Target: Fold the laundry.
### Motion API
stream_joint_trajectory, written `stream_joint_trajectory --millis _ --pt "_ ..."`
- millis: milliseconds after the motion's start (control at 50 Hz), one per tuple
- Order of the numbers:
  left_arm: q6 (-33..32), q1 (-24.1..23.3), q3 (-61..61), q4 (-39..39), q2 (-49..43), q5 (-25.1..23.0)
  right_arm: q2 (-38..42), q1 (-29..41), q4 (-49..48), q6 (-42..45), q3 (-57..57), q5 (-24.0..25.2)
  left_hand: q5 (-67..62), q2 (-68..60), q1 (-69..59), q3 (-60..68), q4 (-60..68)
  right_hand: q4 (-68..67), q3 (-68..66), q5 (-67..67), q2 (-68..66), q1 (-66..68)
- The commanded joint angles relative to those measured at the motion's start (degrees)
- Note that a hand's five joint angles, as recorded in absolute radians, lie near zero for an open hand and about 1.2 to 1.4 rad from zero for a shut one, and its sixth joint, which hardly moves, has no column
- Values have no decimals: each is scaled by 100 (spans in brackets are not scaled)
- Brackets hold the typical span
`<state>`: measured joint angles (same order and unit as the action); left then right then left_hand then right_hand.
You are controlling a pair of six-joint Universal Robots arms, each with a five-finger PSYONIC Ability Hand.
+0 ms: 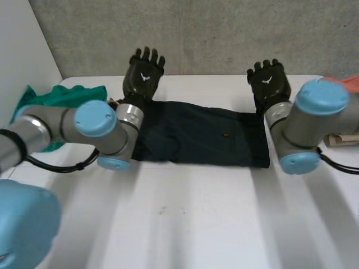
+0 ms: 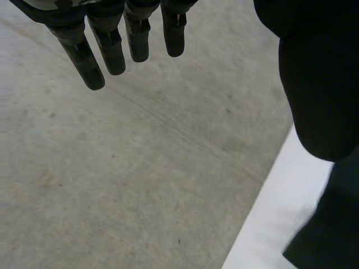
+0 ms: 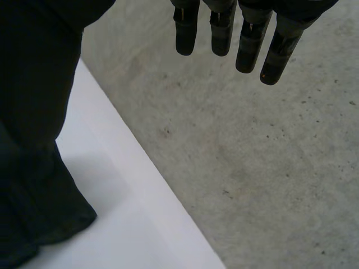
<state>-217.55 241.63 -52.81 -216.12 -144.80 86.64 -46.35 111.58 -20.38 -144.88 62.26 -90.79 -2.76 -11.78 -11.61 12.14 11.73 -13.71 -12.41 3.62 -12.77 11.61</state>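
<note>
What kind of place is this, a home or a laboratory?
Probably a laboratory or test room: a bare concrete wall, a plain white table, and a dark garment laid flat on it.

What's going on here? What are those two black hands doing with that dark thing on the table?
A two-armed robot is folding laundry. A dark garment lies spread flat across the white table. The left hand and the right hand are each raised at one end of it, by its far edge, with fingers straight and pointing at the grey wall, gripping nothing. A green cloth lies off to the left and something orange to the right.
</note>
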Motion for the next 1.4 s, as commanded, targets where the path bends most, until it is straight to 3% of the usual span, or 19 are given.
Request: stream_joint_trajectory --millis 20,100,200,380,460,540,660,740,920,1000,1060,1160,1180,1240,1360,1380,1400 --pt "1108 -11 -1863 113 1795 248 -1411 -110 1761 -1163 1102 421 276 178 161 -214 -173 64 -66 -55 -31 146" --pt "1767 -2 -2645 473 2464 231 -1465 -251 2503 -1622 1393 685 276 178 161 -214 -173 -695 -825 704 -789 905" --pt "2435 -11 -3270 808 2816 204 -1403 -330 2548 -1850 1666 843 276 178 161 -214 -173 -1184 -1314 1193 -1278 1394" --pt "2516 -19 -3736 852 2817 195 -674 -356 2003 -1737 1649 870 276 178 161 -214 -173 -1335 -1465 1344 -1430 1545" --pt "2516 -11 -3763 843 2790 213 -437 -356 1634 -1675 1561 844 276 178 161 -214 -173 -2745 -2875 2754 -2839 2955" --pt "2516 16 -3763 843 2773 222 -357 -391 1440 -1456 1525 818 276 178 161 -214 -173 -6623 -6753 6632 -6717 6833" --pt "2516 33 -3763 843 2799 239 -638 -646 1475 -1227 1789 694 276 178 161 -214 -173 -6629 -6759 6638 -6723 6839" --pt "2516 33 -3763 843 2816 257 -1243 -892 1589 -868 2236 729 276 178 161 -214 -173 -6629 -6759 6638 -6723 6839" --pt "2560 33 -3956 861 3071 257 -2097 -1674 1502 1742 2941 747 276 178 161 -214 -173 -6629 -6759 6638 -6723 6839" --pt "2560 42 -4044 861 3186 257 -2308 -1368 1107 2403 2853 843 276 178 161 -214 -173 -6629 -6759 6638 -6723 6839" --pt "2560 51 -4079 861 3273 257 -2405 -753 677 2473 2651 1290 276 178 161 -214 -173 -6629 -6759 6638 -6723 6839" --pt "2560 86 -4071 852 3326 266 -2116 -41 52 2473 2475 2555 276 178 161 -214 -173 -6629 -6759 6638 -6723 6839" --pt "2560 86 -4071 843 3326 274 -1811 178 -140 2474 2388 2966 276 178 161 -214 -173 -6629 -6759 6638 -6723 6839" --pt "2551 95 -4009 835 3326 283 -1178 696 -309 2456 2055 3470 276 178 161 -214 -173 -6629 -6759 6638 -6723 6839" --pt "2542 209 -3781 852 3309 292 -490 1313 -291 2412 1842 3358 271 174 156 -210 -168 -6629 -6759 6638 -6723 6839" --pt "2551 226 -3728 861 3300 292 -472 1314 -291 2377 1842 3262 271 174 156 -210 -168 -5652 -5782 5661 -5747 5862" --pt "2551 227 -3667 861 3265 301 -471 1322 -291 2177 1825 2947 271 174 156 -210 -168 -1912 -2042 1921 -2007 2122"
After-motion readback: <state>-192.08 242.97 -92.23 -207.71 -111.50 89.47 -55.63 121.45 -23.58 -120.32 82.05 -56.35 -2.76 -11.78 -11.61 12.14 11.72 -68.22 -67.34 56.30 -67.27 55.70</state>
